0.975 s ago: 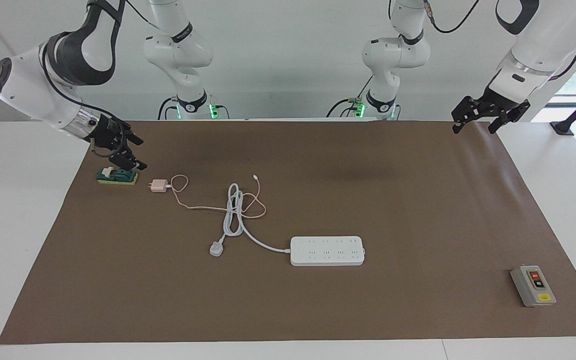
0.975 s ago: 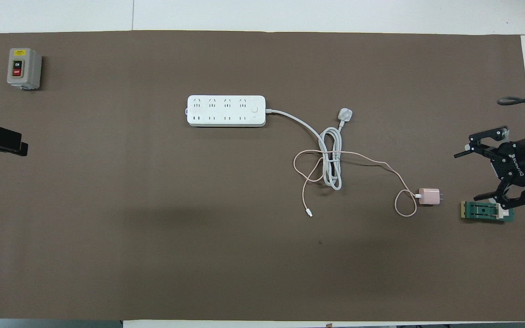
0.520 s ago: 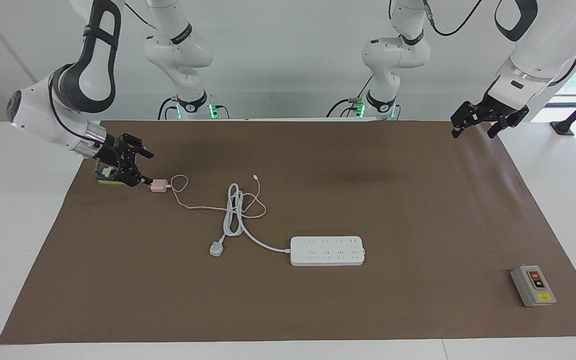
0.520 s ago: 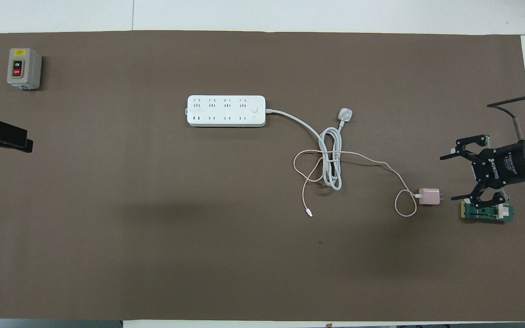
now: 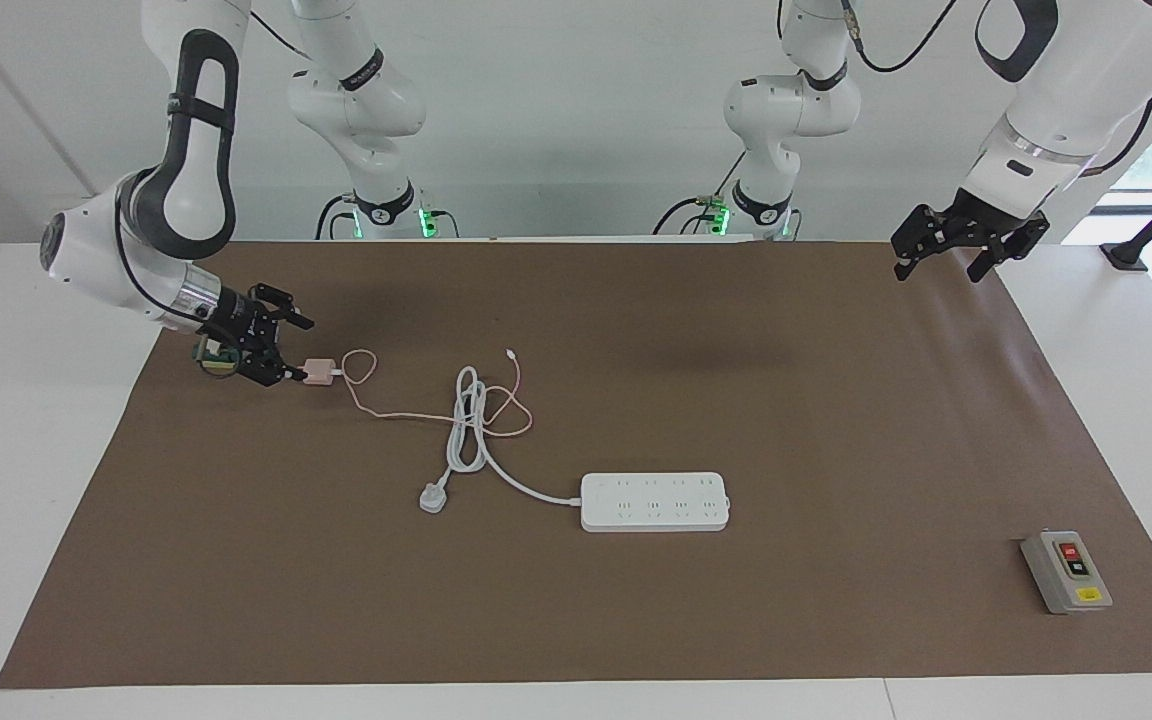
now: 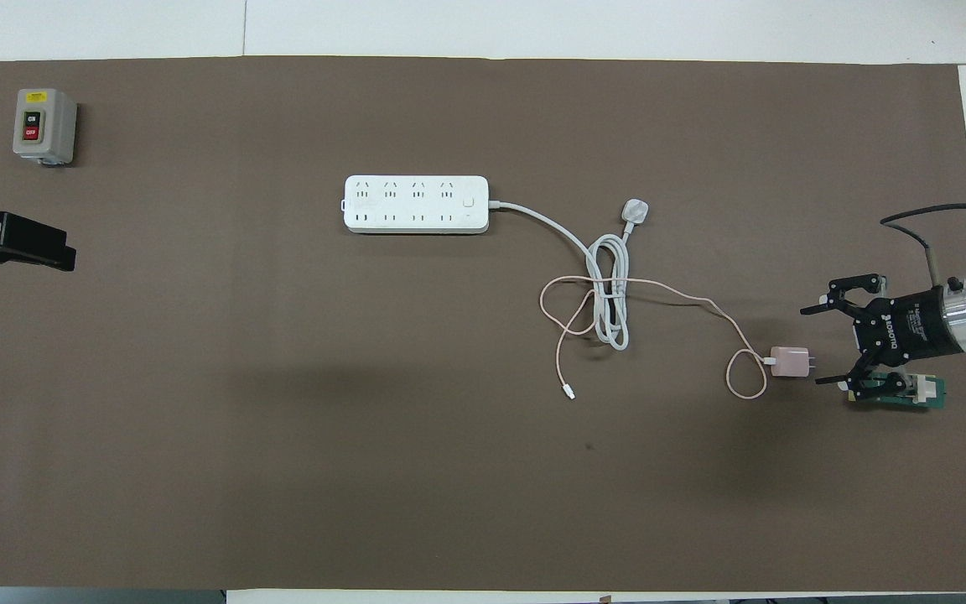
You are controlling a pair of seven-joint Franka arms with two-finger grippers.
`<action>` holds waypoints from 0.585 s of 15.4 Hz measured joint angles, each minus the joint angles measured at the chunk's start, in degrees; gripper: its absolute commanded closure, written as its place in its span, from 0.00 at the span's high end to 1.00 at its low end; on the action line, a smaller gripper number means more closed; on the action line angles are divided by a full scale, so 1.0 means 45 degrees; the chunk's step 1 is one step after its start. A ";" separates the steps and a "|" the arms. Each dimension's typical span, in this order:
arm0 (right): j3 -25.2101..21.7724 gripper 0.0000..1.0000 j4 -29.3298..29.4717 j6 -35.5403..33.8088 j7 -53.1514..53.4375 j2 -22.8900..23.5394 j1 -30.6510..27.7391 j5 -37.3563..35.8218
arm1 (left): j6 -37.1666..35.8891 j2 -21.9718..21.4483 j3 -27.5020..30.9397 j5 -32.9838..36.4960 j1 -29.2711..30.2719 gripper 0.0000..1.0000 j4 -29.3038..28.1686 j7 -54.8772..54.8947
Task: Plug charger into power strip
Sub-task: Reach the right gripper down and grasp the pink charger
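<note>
Facing view: right gripper [image 5: 286,350] low at the right arm's end of the mat, fingers spread wide, empty, tips just beside the charger [image 5: 316,372] but no clear contact. The gripper partly covers a small green block [image 5: 208,358] sitting right next to it. Charger's pink cube lies flat on the brown mat [image 5: 836,420]; its thin pink cable [image 5: 406,413] loops toward the middle and tangles over the coiled white cord [image 5: 468,425]. Power strip [image 5: 655,501] lies flat mid-mat, farther from the robots than the charger, its white plug [image 5: 433,497] loose on the mat. Left gripper [image 5: 966,240] hangs in the air over the mat corner at the left arm's end, jaws wide, holding nothing. Grey switch box [image 5: 1066,571] sits at the left arm's end, well apart from everything. Overhead view: right gripper [image 6: 818,346] open, fingers straddling the line toward the charger [image 6: 789,361], one tip just past the green block [image 6: 898,392]. Power strip [image 6: 416,204] unplugged, sockets up. Left gripper [image 6: 26,247] only partly in frame, over bare mat near the switch box [image 6: 44,126].
</note>
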 measured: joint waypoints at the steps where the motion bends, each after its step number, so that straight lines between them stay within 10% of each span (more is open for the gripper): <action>1: -0.0001 1.00 -0.0003 0.0059 -0.0208 0.0204 -0.0045 0.0012 | 0.0000 -0.0002 0.0031 0.0000 0.0006 1.00 0.0014 0.0000; 9: 0.0002 1.00 -0.0226 0.1045 -0.0978 0.1198 -0.0117 0.0017 | -0.0210 -0.0006 -0.0003 -0.1037 -0.0055 1.00 0.0044 0.0023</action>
